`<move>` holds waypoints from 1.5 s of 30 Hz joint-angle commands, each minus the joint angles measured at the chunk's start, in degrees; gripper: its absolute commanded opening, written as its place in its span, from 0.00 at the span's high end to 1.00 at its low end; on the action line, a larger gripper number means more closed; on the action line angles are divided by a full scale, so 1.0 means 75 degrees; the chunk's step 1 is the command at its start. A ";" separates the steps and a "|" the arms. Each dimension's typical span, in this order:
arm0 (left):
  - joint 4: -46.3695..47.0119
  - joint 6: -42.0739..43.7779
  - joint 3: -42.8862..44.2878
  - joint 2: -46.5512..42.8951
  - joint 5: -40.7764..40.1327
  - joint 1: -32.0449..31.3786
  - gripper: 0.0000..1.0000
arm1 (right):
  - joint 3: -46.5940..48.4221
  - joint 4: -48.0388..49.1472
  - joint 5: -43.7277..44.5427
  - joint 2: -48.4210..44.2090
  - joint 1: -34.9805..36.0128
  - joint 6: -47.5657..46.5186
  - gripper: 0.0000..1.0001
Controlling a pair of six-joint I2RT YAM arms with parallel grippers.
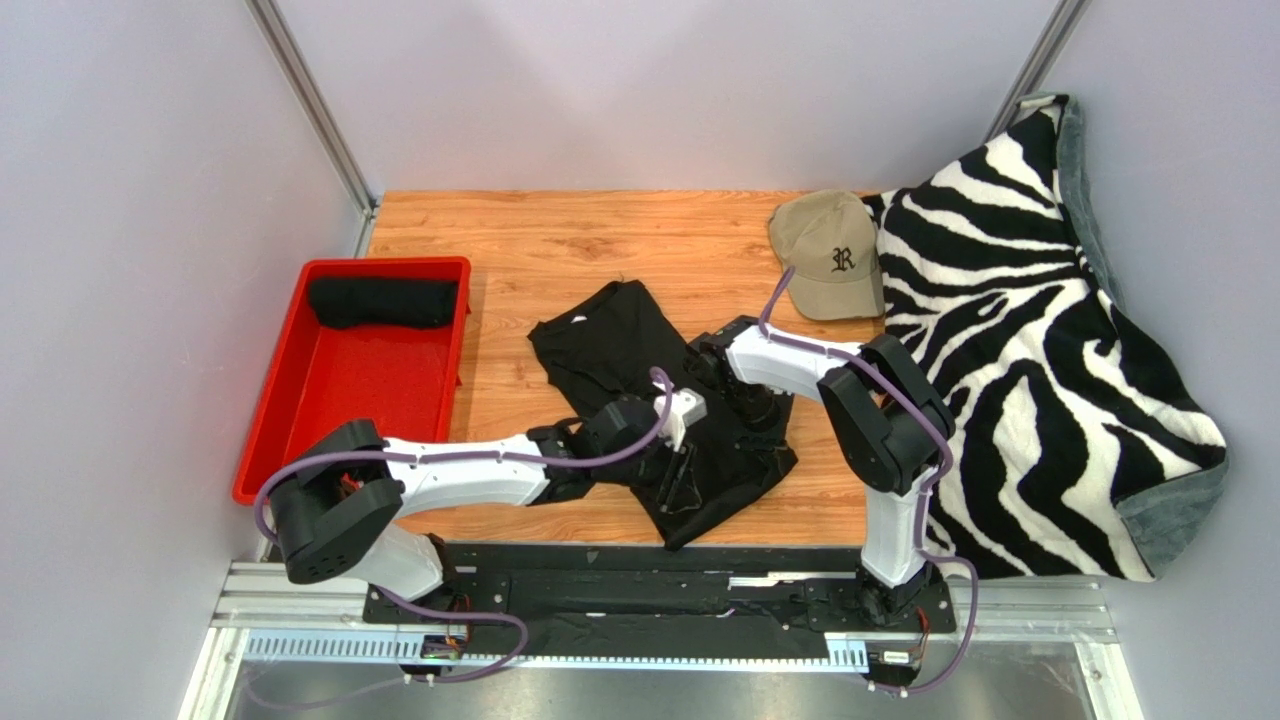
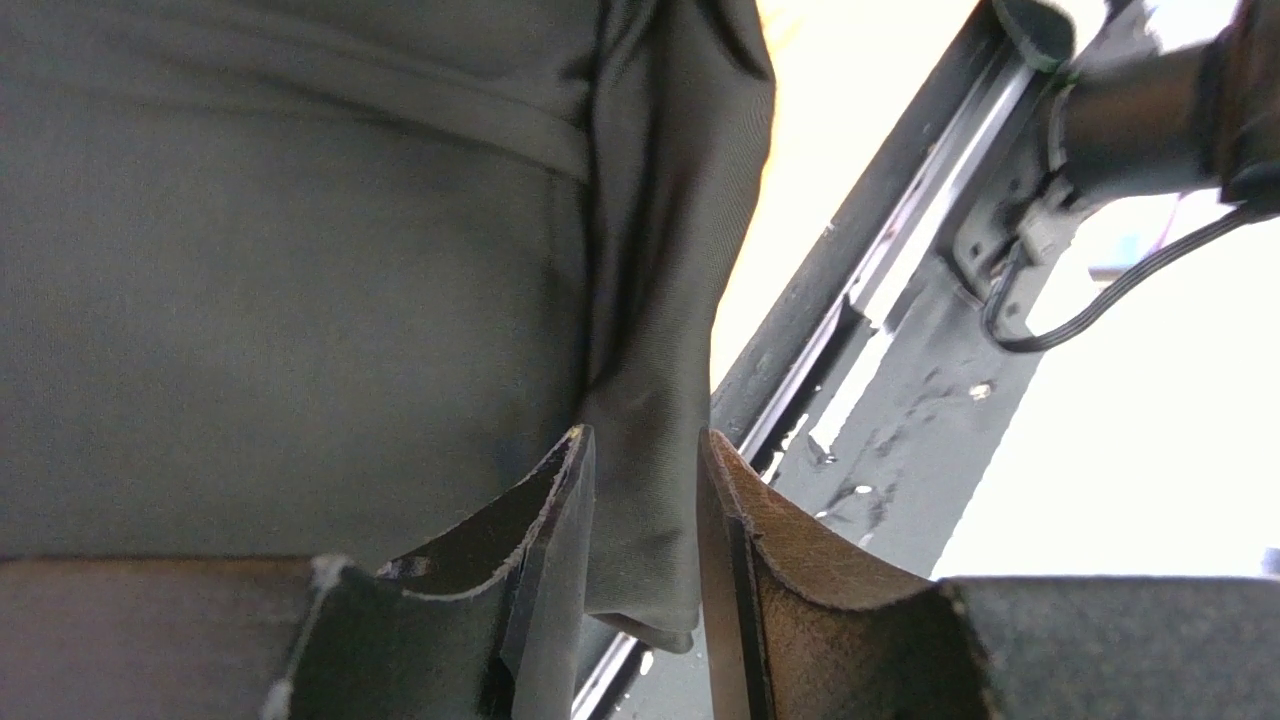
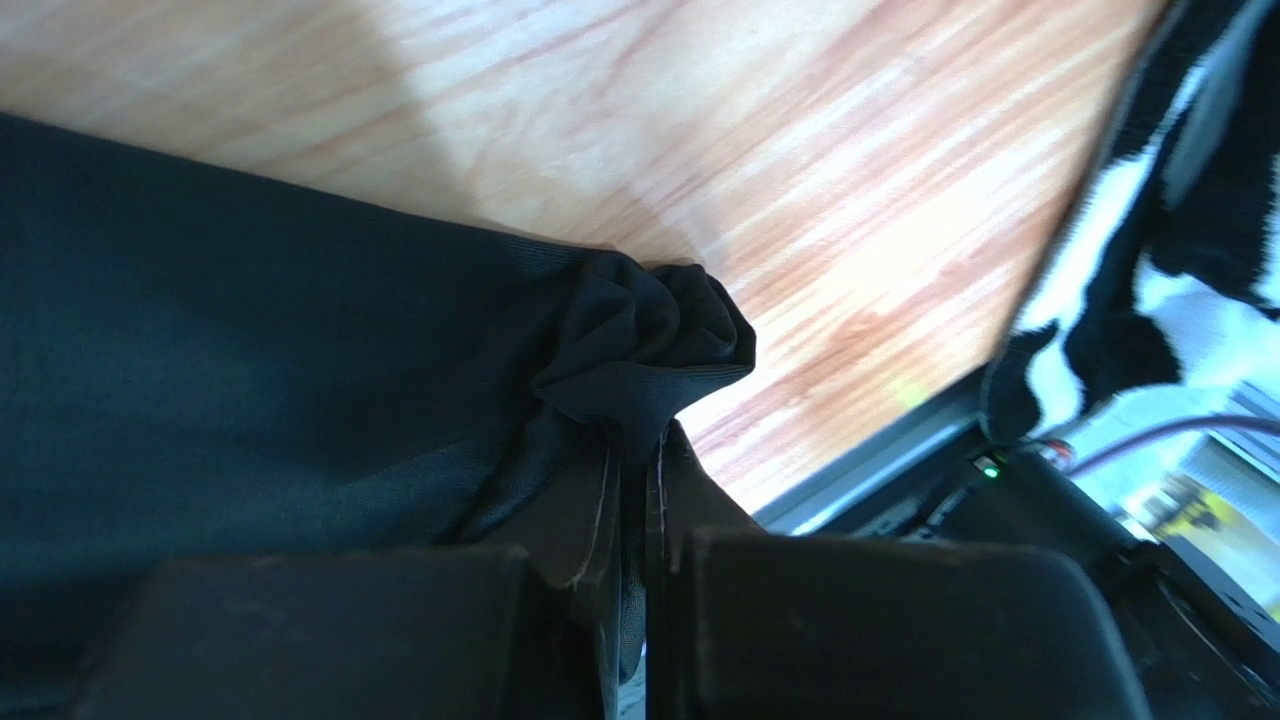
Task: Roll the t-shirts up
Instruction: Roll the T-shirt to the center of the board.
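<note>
T-shirt (image 1: 601,338) right of tray (image 1: 353,393) is clamped by right gripper only; folds may be lost under uneven pull.

Plain pale grey walls (image 1: 676,90) all round, slim silver metal corner posts (image 1: 308,98) rising behind, warm orange wood-grain tabletop (image 1: 601,240) evenly lit, glare near its edge, possibly overhead lighting.

Overhead camera looks down; both wrist cameras sit close over the t-shirt (image 1: 601,338).
</note>
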 commanded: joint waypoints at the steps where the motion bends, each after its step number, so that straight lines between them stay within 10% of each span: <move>1: -0.0709 0.0997 0.0533 -0.0154 -0.1721 -0.0640 0.60 | 0.0233 -0.0334 0.0290 0.0459 -0.0028 0.0285 1.00; 28: 0.0134 0.1350 0.1026 0.1123 -0.1230 -0.1625 0.53 | 0.0502 -0.0193 0.0161 0.1093 -0.0168 0.0320 1.00; 38: 0.0426 0.0600 0.0710 0.1428 -0.1138 -0.1252 0.93 | 0.0503 0.0018 0.0090 0.0753 -0.0238 0.0274 1.00; 45: 0.1363 -0.0103 0.0183 0.1440 0.0420 -0.0362 0.99 | -0.0094 0.1024 -0.0225 -0.0347 -0.0320 -0.0043 0.85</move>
